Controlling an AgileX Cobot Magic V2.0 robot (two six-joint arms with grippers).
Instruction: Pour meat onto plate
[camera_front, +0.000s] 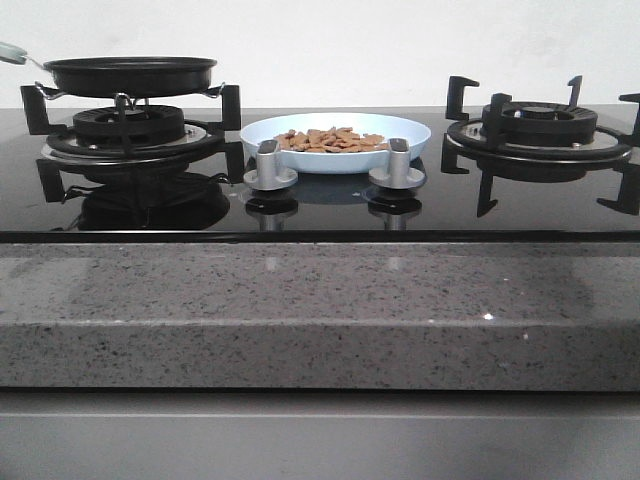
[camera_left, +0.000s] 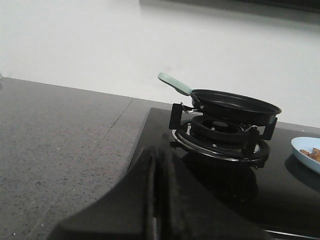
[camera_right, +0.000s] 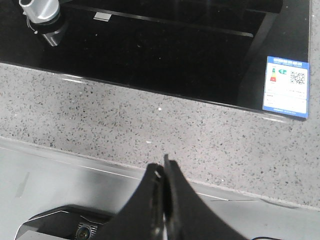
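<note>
From the front I see the plate (camera_front: 336, 146) on the black cooktop (camera_front: 320, 205) between two burners, holding the meat (camera_front: 333, 140) in a loose pile. One frying pan (camera_front: 130, 74) sits on the left burner (camera_front: 130, 128); two silver knobs (camera_front: 270, 166) stand just before the plate. On my left wrist camera, the left tool (camera_left: 159, 200) is pressed together, the pan ahead. On my right wrist camera, the right tool (camera_right: 162, 200) is pressed together over the grey bench (camera_right: 150, 125).
</note>
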